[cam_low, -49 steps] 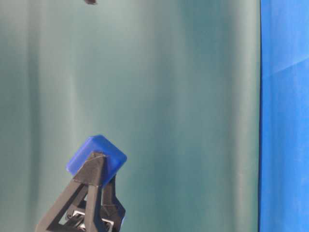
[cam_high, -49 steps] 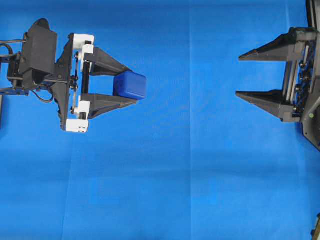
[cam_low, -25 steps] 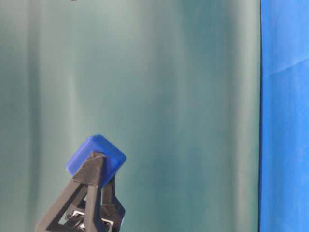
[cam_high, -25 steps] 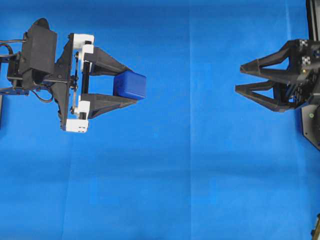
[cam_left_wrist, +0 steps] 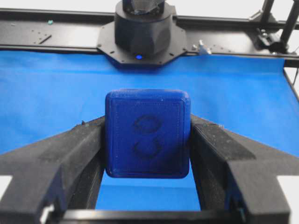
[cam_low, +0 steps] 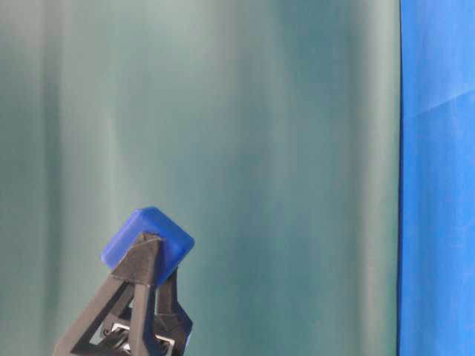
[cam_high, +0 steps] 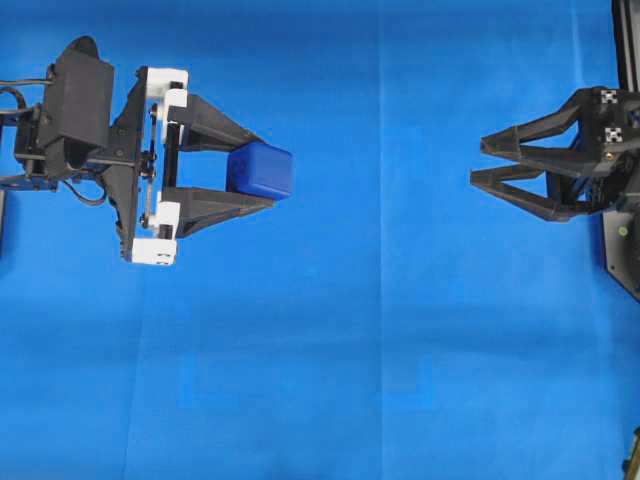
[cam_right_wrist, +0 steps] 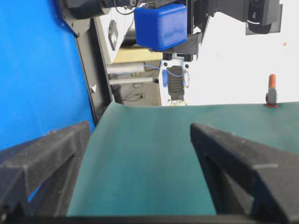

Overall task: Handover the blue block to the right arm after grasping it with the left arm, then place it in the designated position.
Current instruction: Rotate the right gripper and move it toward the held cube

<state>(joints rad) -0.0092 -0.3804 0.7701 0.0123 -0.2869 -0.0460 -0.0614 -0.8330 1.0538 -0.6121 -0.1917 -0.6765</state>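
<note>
The blue block (cam_high: 258,168) hangs above the cloth, pinched between the two black fingers of my left gripper (cam_high: 265,172), the one with white brackets, which points right. From the left wrist the block (cam_left_wrist: 147,140) fills the gap between the pads and shows a faint mark on its face. At table level the block (cam_low: 148,236) sits at the tip of the fingers (cam_low: 139,276). My right gripper (cam_high: 477,162), all black, is open and empty. It faces the block from far right, rolled onto its side. In its wrist view the block (cam_right_wrist: 161,25) shows far ahead, above the open gripper (cam_right_wrist: 139,127).
A blue cloth (cam_high: 380,350) covers the table. A green backdrop (cam_low: 282,148) stands behind the scene. The right arm's base (cam_left_wrist: 140,28) and a black frame line the far edge in the left wrist view. A wide gap of cloth separates the two grippers.
The right gripper has rolled about its axis, so its fingers look closer together from overhead. The left gripper and the block have not moved.
</note>
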